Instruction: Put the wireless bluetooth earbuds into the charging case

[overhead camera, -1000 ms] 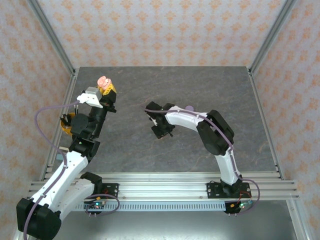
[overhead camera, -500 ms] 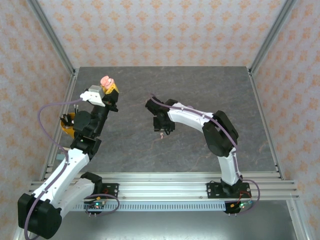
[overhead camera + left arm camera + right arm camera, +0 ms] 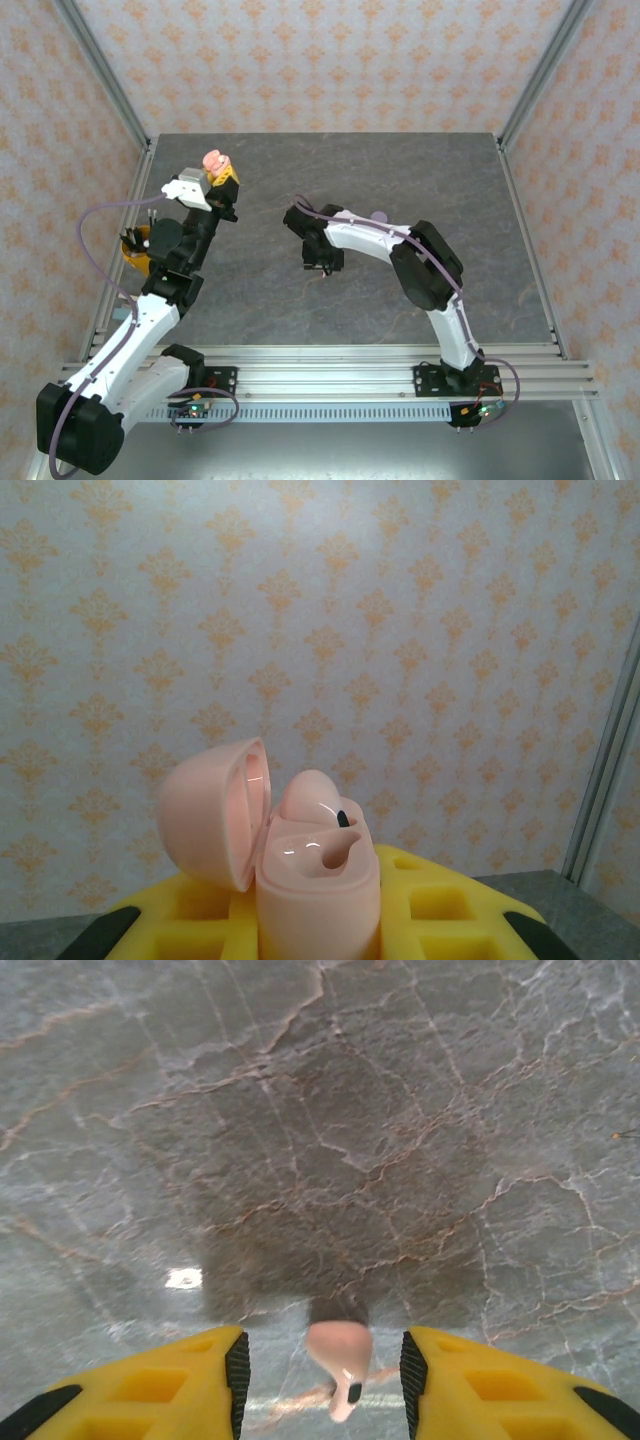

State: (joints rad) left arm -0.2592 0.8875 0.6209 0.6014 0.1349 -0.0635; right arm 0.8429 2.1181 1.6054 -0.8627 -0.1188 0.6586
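My left gripper [image 3: 320,925] is shut on the base of a pale pink charging case [image 3: 318,880], held upright in the air with its lid [image 3: 212,815] swung open to the left. One pink earbud [image 3: 312,798] sits in the far socket; the near socket is empty. In the top view this case [image 3: 213,160] is at the left rear. My right gripper [image 3: 324,1380] is open just above the table, and another pink earbud [image 3: 338,1355] lies between its fingers with a gap on each side. The top view puts the right gripper [image 3: 322,262] near the table's middle.
A pale purple round case [image 3: 377,215] lies behind the right arm, partly hidden by it. An orange and black object [image 3: 134,251] sits at the left table edge beside the left arm. Grey marble table [image 3: 450,180] with metal frame posts at the sides.
The right gripper's jaws have spread wider and the hand has turned, with the pink earbud now loose between its fingers. The left arm has barely moved.
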